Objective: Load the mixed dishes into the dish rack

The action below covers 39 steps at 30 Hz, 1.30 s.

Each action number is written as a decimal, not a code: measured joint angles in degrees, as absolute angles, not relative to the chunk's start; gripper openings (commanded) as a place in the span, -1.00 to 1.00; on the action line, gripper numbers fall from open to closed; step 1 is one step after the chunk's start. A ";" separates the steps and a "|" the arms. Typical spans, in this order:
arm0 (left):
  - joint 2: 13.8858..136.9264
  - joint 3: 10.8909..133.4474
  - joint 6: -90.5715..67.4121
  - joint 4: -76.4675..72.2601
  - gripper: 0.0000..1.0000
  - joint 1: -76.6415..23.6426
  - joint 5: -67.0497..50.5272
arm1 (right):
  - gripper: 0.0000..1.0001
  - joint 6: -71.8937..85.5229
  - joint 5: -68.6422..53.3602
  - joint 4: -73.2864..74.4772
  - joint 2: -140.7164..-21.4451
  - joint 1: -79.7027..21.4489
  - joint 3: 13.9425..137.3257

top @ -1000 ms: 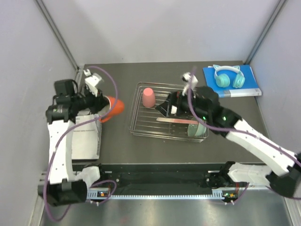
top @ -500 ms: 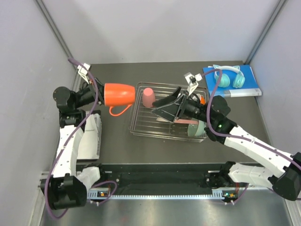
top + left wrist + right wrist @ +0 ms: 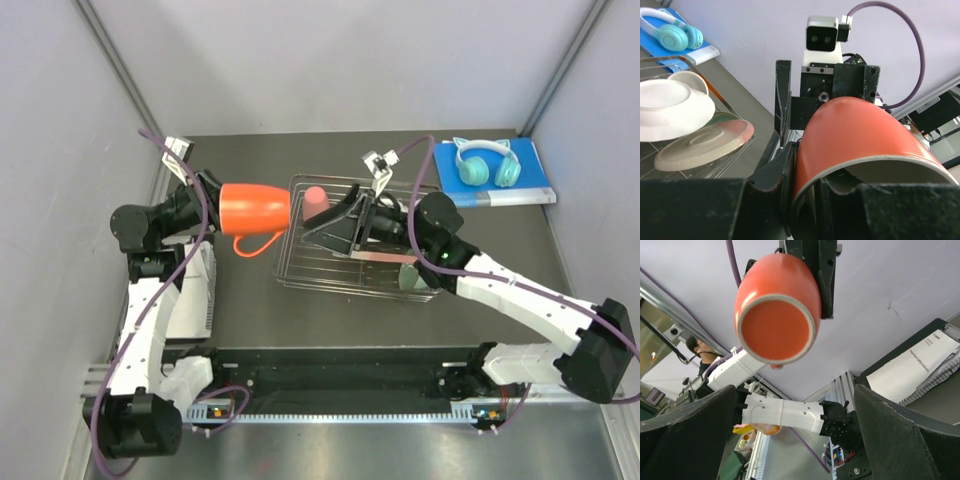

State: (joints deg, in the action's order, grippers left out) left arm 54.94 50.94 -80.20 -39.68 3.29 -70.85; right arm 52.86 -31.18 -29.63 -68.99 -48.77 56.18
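Top external: orange handled mug (image 3: 254, 207), clamped at one end by left gripper (image 3: 226, 206), held aloft just left of dish rack (image 3: 283, 262), long axis level, pointing rackward. Right gripper (image 3: 337, 226), fingers spread, over rack, facing mug.

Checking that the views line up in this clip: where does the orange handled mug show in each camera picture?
Top external: the orange handled mug is left of centre, held sideways beside the silver wire rack.
Left wrist: it fills the lower right.
Right wrist: upper centre, one round end facing the lens.
Shared landmark: the left arm's black fingers clamped on it.
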 measured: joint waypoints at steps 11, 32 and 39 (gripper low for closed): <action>54.08 47.20 -73.67 -32.38 -1.00 0.69 -69.04 | 0.99 58.83 -32.69 -36.88 -76.84 -49.89 58.96; 51.83 45.71 -60.75 -21.71 -1.00 -1.67 -65.25 | 0.93 65.69 -33.08 -43.79 -84.42 -50.33 62.13; 51.37 45.71 -58.98 -21.69 -1.00 -1.34 -63.46 | 0.53 65.89 -33.26 -43.51 -86.46 -50.30 64.31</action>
State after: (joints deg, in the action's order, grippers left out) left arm 51.37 45.71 -58.98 -21.69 -1.34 -63.46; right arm 65.89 -33.26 -43.51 -86.46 -50.30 64.31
